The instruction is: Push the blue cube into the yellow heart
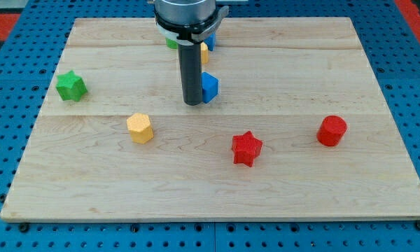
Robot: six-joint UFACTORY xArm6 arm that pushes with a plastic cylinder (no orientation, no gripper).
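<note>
The blue cube [210, 87] sits near the board's middle, a little toward the view's top. My tip [192, 102] rests on the board touching the cube's left side. A yellow block [204, 52], likely the yellow heart, shows just above the cube, mostly hidden behind my rod. Its shape cannot be made out.
A green star [71, 85] lies at the left. A yellow hexagon [140, 128] lies left of centre. A red star [247, 148] and a red cylinder [332, 131] lie at the lower right. A green block [171, 43] and another blue block [211, 40] peek out beside the arm at the top. The wooden board [336, 189] ends on all sides.
</note>
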